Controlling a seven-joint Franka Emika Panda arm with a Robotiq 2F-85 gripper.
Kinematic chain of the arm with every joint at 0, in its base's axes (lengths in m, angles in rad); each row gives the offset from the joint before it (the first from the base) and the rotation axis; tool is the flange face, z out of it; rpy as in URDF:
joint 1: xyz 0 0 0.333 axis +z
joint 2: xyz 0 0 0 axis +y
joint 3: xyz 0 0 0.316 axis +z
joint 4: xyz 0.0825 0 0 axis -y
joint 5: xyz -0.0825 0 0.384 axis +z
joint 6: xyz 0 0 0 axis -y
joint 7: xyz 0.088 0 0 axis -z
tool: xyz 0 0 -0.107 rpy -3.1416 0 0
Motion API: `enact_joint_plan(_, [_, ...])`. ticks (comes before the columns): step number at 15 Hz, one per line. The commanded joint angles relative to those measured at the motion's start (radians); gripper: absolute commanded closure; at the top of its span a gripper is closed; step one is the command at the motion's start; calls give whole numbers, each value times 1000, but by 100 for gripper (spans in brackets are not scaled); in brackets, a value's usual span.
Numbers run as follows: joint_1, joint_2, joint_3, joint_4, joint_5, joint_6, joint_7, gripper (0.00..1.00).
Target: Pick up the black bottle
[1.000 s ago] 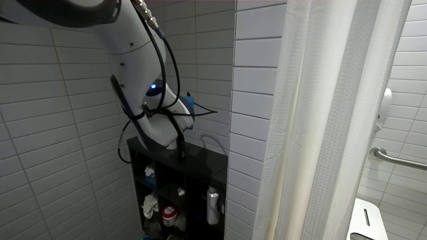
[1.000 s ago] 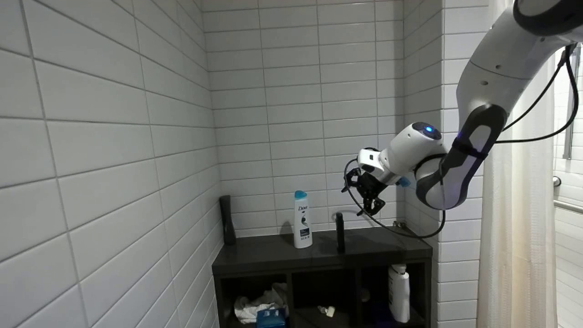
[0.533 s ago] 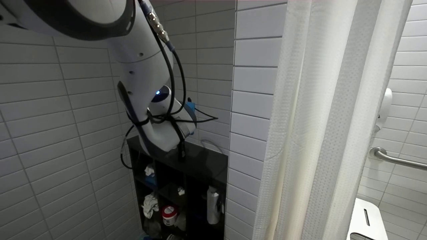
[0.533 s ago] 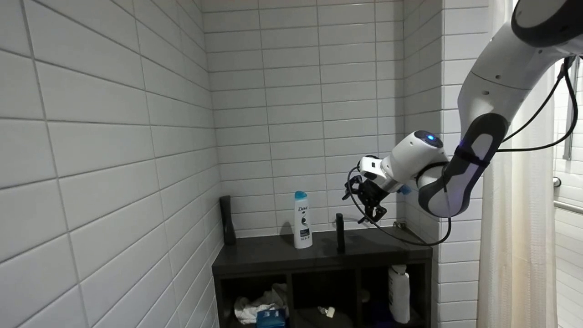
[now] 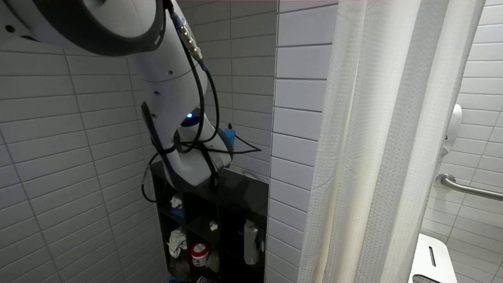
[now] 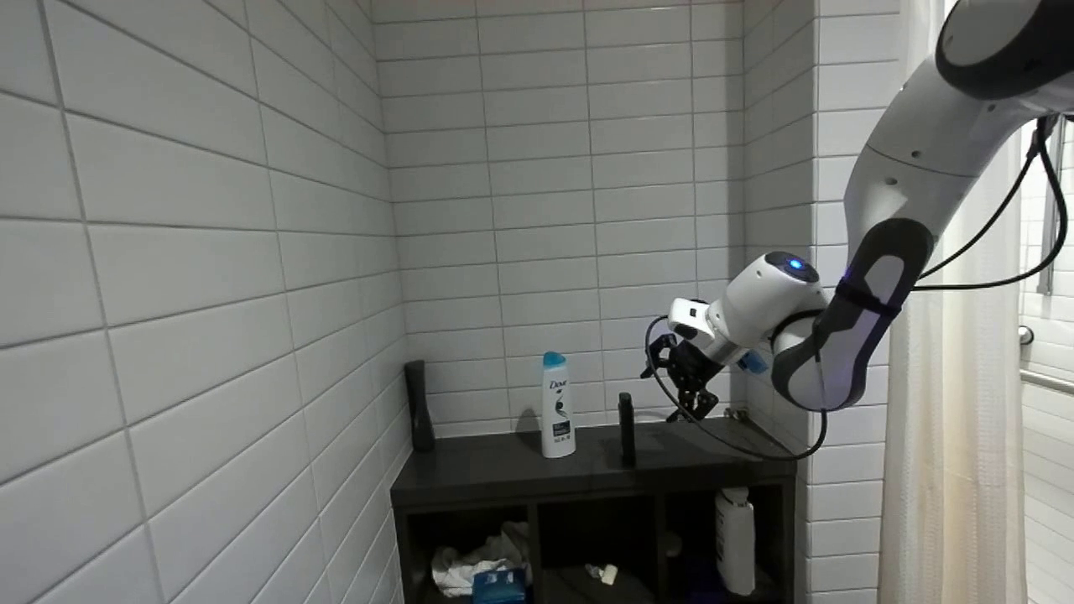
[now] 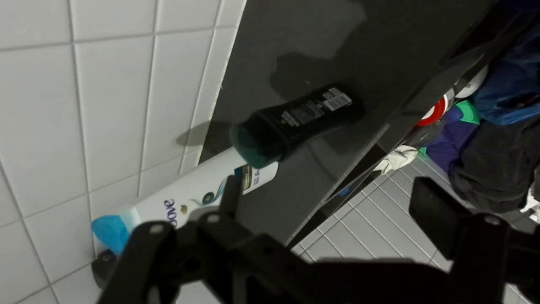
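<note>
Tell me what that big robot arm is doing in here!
The robot arm has the job of picking up a black bottle, probably the one nearest its hand. It hasn't grabbed it yet: the hand is open and empty, hanging apart from the bottle. That bottle stands upright on top of a dark shelf unit. A white Dove bottle stands close by, and another black container stands near the tiled wall.
</note>
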Motion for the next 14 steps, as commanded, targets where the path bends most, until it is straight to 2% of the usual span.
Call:
enact_joint_plan(1, [18,102,-53,59,38,36,-34,0])
enact_joint_plan(3, [-1,170,-42,102,46,42,-45,0])
enact_joint_plan(4, [-51,212,19,137,34,13,-57,0])
enact_joint_plan(6, [-94,292,75,193,20,20,-77,0])
enact_joint_plan(9, [-271,437,295,295,-37,19,-177,0])
enact_joint_plan(14, [-504,676,601,340,-194,22,-320,0])
